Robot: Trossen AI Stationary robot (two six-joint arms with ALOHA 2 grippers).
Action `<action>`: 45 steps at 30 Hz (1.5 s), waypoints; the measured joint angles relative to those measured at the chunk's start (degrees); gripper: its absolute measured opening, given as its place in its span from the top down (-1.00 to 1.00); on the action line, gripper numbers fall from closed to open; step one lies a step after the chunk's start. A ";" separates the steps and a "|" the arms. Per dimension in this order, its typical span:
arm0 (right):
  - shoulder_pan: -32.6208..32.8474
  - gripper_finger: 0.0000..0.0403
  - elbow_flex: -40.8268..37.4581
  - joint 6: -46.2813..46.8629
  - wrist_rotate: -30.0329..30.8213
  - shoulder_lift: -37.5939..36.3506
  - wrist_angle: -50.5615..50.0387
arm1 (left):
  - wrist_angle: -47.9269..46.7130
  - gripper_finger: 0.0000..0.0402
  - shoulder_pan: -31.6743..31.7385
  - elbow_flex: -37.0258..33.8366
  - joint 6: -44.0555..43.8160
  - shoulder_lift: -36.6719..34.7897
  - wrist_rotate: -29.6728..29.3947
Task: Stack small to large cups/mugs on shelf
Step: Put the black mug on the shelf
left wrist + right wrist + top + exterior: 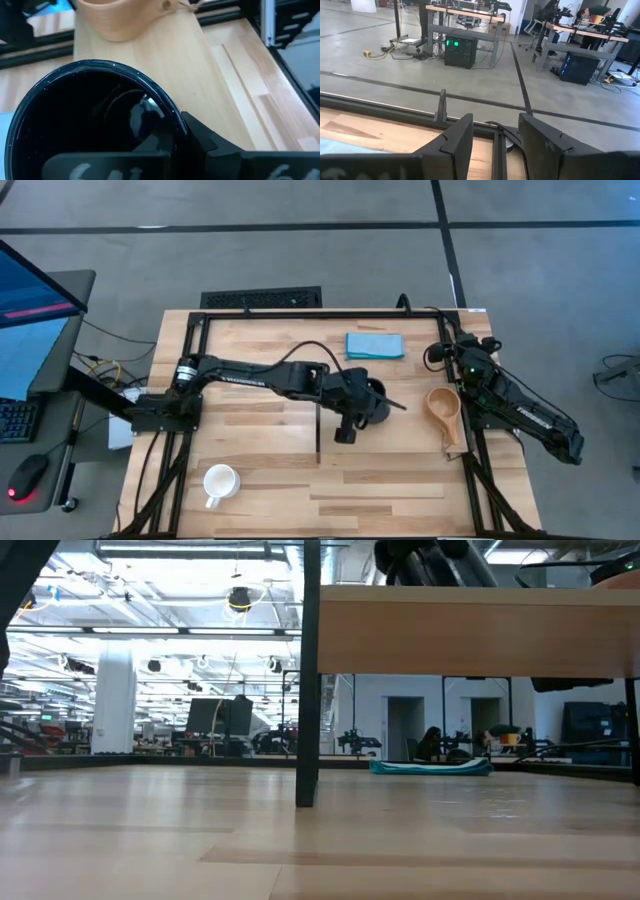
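My left gripper (362, 404) reaches over the pale-wood shelf (410, 435) and is shut on the glossy black mug (377, 402). The mug's mouth fills the lower left of the left wrist view (90, 115). The small tan wooden cup (443, 407) stands upright on the shelf's right part, with its pointed handle (452, 442) toward the near edge; it also shows in the left wrist view (125, 20). The white mug (220, 482) stands on the table at the near left. My right gripper (495, 145) is open and empty at the table's far right corner. My left gripper holds the black mug by its rim wall (172, 122) on the side facing the arm. One finger (205, 142) is outside the wall and the other seems to be inside. The mug is upright, mouth up; whether it rests on the shelf I cannot tell.
A blue folded cloth (375, 345) lies on the table beyond the shelf. In the low view the shelf (480, 635) is a raised board on a thin black leg (307, 690). A black frame (190, 370) rims the table. Bare shelf lies between mug and wooden cup.
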 joint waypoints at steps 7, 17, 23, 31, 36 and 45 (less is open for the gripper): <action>0.11 0.10 0.00 -0.02 0.02 -0.06 0.00 | 0.08 0.98 -0.75 1.09 -2.46 0.42 -2.41; 0.11 0.10 0.00 -0.02 0.02 -0.03 0.02 | 0.44 0.98 -1.94 1.09 -2.37 0.42 -1.03; 0.11 0.10 -0.02 -0.02 0.02 -0.03 0.02 | 0.00 0.94 -1.79 1.09 -2.71 0.42 -0.84; 0.11 0.10 -0.02 -0.02 0.02 -0.03 0.02 | -0.06 0.91 -1.74 1.09 -1.75 0.42 -0.34; 0.11 0.10 0.00 -0.02 0.02 -0.03 0.02 | -0.06 0.91 -1.74 1.09 -1.35 0.42 -0.32; 0.11 0.10 -0.02 -0.02 0.02 -0.03 0.02 | 0.48 0.87 -1.74 1.09 -1.54 0.42 -0.32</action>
